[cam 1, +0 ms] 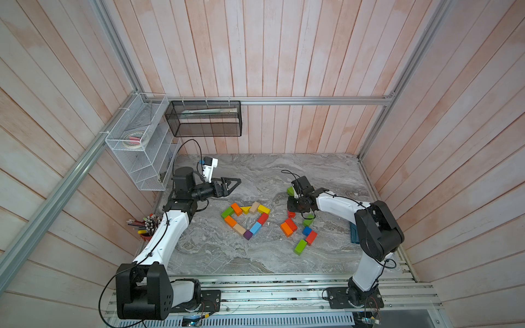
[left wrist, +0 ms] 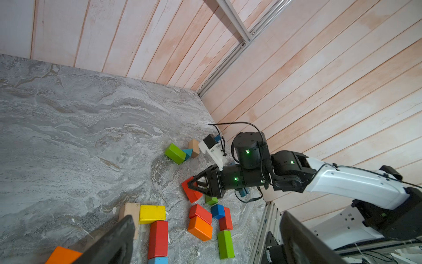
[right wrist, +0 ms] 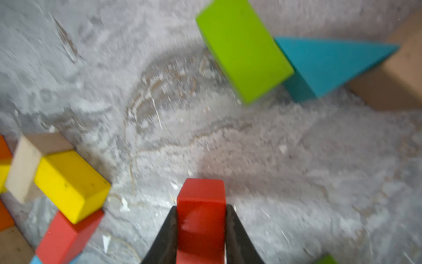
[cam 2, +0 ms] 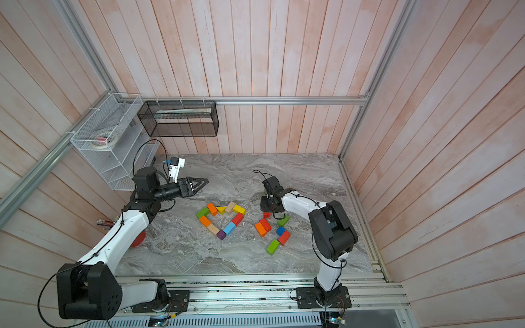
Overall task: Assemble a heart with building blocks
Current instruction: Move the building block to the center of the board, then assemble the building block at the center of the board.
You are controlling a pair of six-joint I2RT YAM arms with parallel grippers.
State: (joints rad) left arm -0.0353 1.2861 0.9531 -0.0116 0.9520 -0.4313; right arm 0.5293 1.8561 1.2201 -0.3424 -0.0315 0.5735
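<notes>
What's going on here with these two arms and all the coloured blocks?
Two robot arms are building a heart from wooden blocks. The heart outline lies in the middle of the table. The right arm has its jaws closed on a red block beside the spare blocks. The left arm hangs at the back, jaws open and empty.

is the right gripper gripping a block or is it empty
The right gripper is shut on a red block: in the right wrist view both fingers sit flat against its sides.
</notes>
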